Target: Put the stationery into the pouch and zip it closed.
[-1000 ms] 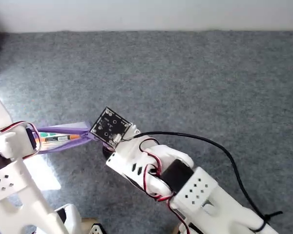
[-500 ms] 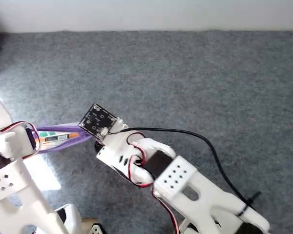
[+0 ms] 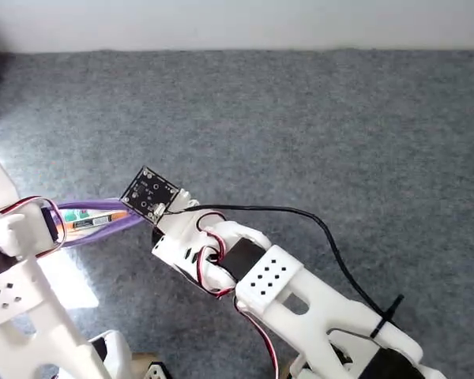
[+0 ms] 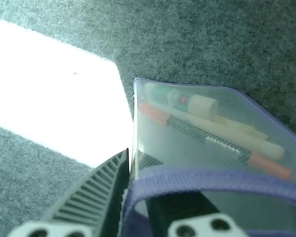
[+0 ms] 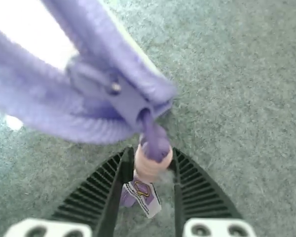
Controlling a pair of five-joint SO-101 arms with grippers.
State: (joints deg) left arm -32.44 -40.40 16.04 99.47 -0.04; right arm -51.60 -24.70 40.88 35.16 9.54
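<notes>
A purple-edged see-through pouch [image 3: 95, 223] lies at the left of the grey mat, with pens [image 4: 207, 126] and other stationery inside it. My left gripper [image 4: 138, 182] is shut on one end of the pouch [image 4: 197, 148], pinching its purple band. At the opposite end, my right gripper [image 5: 148, 173] is part open around the zipper pull [image 5: 152, 158], a bead with a small tag hanging from the purple slider [image 5: 123, 96]. In the high view the right arm's camera board [image 3: 150, 196] covers that end of the pouch.
Grey carpet-like mat [image 3: 300, 126] covers the table. A bright white patch [image 3: 67, 280] lies beside the left arm [image 3: 16, 260]. The right arm's black cable [image 3: 332, 245] trails to the right. A pale wall [image 3: 237, 24] borders the far edge.
The right arm has moved left along the pouch, toward the left arm. The left arm has stayed still.
</notes>
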